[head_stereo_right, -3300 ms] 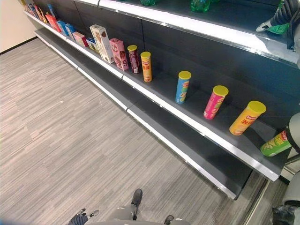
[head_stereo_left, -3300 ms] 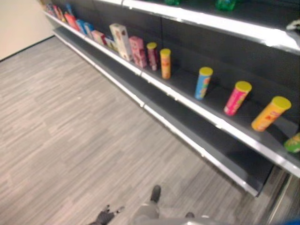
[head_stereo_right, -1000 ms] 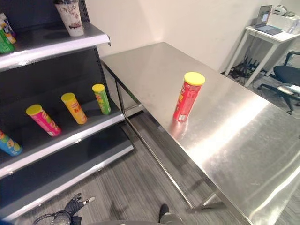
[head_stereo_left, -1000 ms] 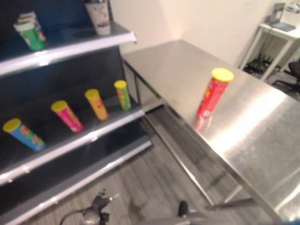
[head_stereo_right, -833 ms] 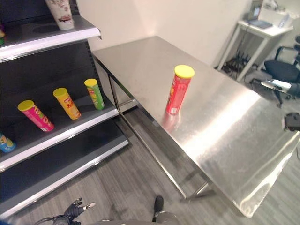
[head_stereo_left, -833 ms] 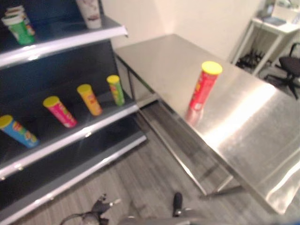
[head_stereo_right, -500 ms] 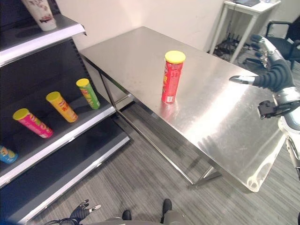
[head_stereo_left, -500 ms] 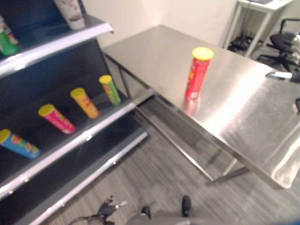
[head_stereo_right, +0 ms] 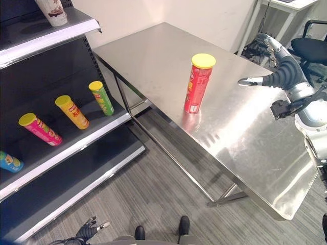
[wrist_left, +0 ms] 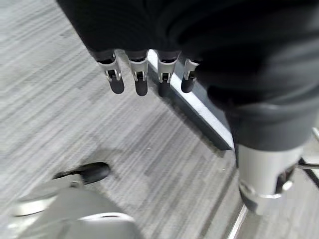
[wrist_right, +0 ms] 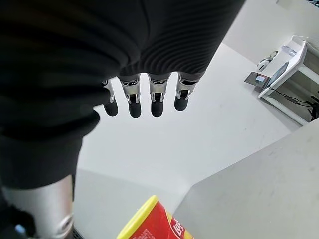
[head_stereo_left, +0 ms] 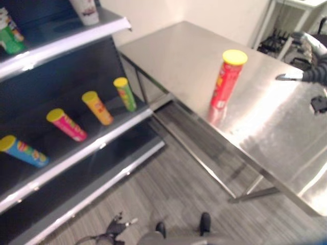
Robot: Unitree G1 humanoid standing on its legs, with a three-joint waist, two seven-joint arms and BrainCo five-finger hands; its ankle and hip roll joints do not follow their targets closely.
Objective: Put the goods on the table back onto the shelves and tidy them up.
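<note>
While four cans already stand upright on the middle shelf (head_stereo_right: 76, 148), a green can (head_stereo_right: 101, 97), an orange can (head_stereo_right: 71, 111), a pink can (head_stereo_right: 40, 129) and a blue can (head_stereo_right: 9, 161) running right to left, the job looks barely started on the table side: one red can (head_stereo_right: 198, 83) with a yellow lid stands upright near the front edge of the steel table (head_stereo_right: 265, 153), untouched. The right hand (head_stereo_right: 278, 71) hangs over the table's right part, well apart from the red can, fingers straight and relaxed, holding nothing; its wrist view shows the can's lid past the fingertips. The left hand (head_stereo_right: 89, 229) hangs low over the floor (head_stereo_right: 153, 194) near the shelf's base, fingers relaxed, empty. Left to do, by my read: reach, grasp the red can, carry it to the shelf, line up the row. The blue can is cut off at the left edge. On the top shelf (head_stereo_left: 66, 38) a pale cup (head_stereo_left: 86, 10) and a green item (head_stereo_left: 9, 37) are cropped, so I can't tell what they are. The table's far right end runs out of view.
</note>
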